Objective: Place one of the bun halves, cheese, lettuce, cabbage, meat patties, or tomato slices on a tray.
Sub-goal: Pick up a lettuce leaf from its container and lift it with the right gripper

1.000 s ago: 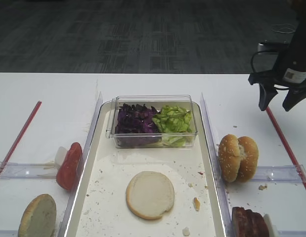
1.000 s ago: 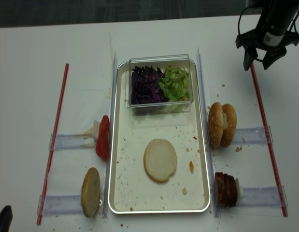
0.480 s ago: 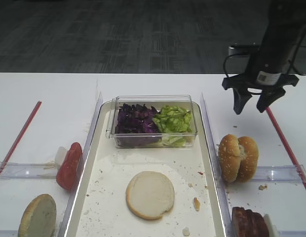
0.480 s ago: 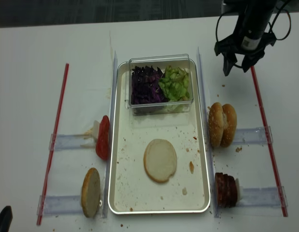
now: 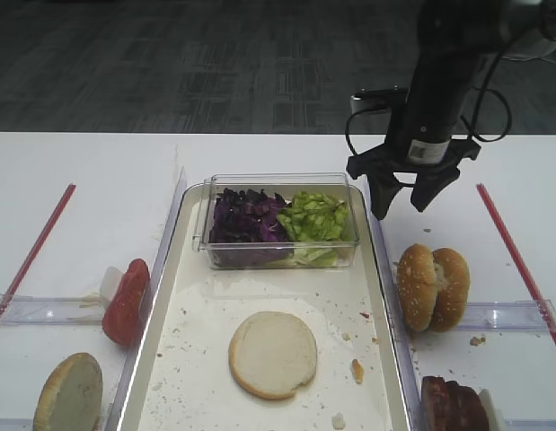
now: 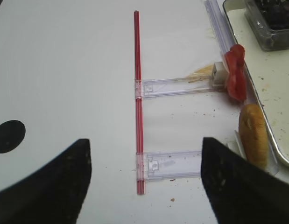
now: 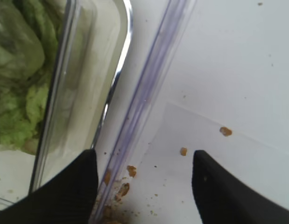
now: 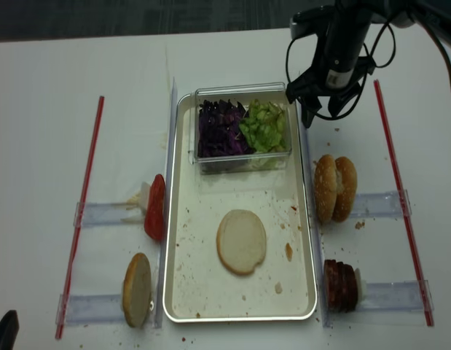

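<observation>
Approach step: right end effector (image 5: 402,203), jaws apart and empty, hangs at lettuce's (image 5: 315,218) 3 o'clock; next, shift over it and descend.

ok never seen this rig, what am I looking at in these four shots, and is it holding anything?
It is a two-armed robot at a white table. Two pictures look down from above; the other two come from cameras on each wrist, where the dark shapes at the bottom are the gripper fingers.

The right gripper hangs open and empty just right of the clear box, which holds purple cabbage and green lettuce. The box sits at the far end of the long tray, with one bun half lying cut face up in the middle. Outside the tray stand tomato slices, another bun half, two bun halves together and meat patties. The left gripper is open over bare table, holding nothing.
</observation>
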You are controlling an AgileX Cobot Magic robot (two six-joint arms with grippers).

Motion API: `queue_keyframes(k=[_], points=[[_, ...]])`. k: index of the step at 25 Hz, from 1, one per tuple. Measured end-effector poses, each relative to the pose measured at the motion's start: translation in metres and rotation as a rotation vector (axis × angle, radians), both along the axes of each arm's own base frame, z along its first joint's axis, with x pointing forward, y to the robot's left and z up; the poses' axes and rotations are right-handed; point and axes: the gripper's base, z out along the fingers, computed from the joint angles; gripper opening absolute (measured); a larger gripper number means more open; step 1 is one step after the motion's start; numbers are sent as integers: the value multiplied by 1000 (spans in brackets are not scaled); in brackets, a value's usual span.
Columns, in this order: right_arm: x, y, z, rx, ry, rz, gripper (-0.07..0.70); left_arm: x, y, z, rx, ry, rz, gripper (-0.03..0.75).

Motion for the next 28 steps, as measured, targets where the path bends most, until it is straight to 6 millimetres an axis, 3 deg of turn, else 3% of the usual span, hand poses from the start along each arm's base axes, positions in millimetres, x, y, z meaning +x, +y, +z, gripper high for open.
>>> queue_keyframes(k=[6,13,17,20,28], points=[[2,0,3,-3,-15,3,481,0,0,0,0,0,0,491],[13,3,32,16,-79,1,481,0,0,0,4,0,-3,491],[13,5,34,24,-79,0,481,0,0,0,0,0,0,491],[10,16,35,24,-80,25,481,0,0,0,0,0,0,491],[-12,72,35,31,-78,158,481,0,0,0,4,0,-3,491]])
